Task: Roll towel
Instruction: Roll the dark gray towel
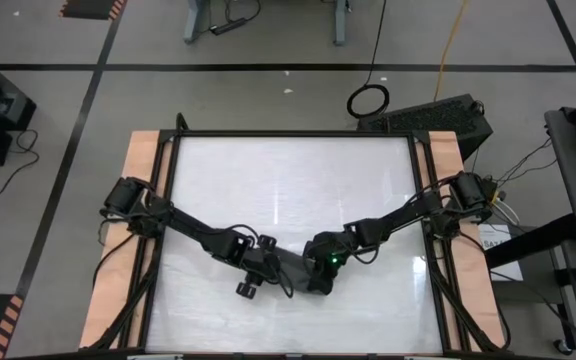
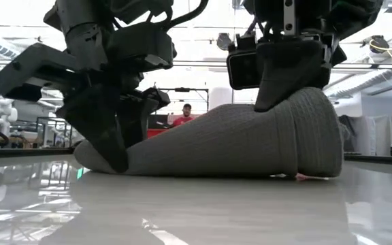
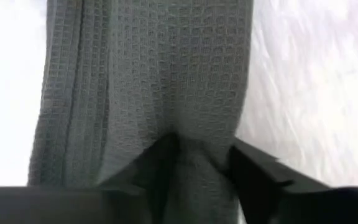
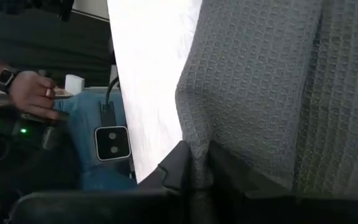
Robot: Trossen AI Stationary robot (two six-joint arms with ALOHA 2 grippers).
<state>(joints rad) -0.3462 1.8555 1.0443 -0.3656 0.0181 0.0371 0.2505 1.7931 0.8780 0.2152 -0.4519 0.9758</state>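
The dark grey waffle-weave towel (image 2: 237, 143) lies as a tapered roll on the white table (image 1: 288, 180), thick at its right end and thin at its left. It rests on its underside, and in the high view only a strip of towel (image 1: 293, 266) shows between the two arms. My left gripper (image 2: 112, 153) stands steeply over the thin end, closing on cloth. My right gripper (image 2: 284, 95) sits on top of the thick end, shut on cloth. My left gripper (image 3: 204, 177) is closing on a raised fold of the towel (image 3: 197, 149) between its two fingers, at the roll's thin left end. The fingers (image 3: 157, 158) come steeply from above, reaching down to the table. The towel stays lying on the table. My right gripper (image 4: 197, 177) pinches a narrow fold of the towel (image 4: 194, 146) between its two close-set fingers, at the top of the thick right end. It comes slanting down from the table's right. The roll rests on the table below it.
Wooden side rails (image 1: 143, 170) and a black frame border the table; its far half holds nothing. A small white camera (image 4: 112, 143) stands at the near edge, with a person's hand (image 4: 33, 93) beyond it. Another person (image 2: 184, 116) stands far behind the table.
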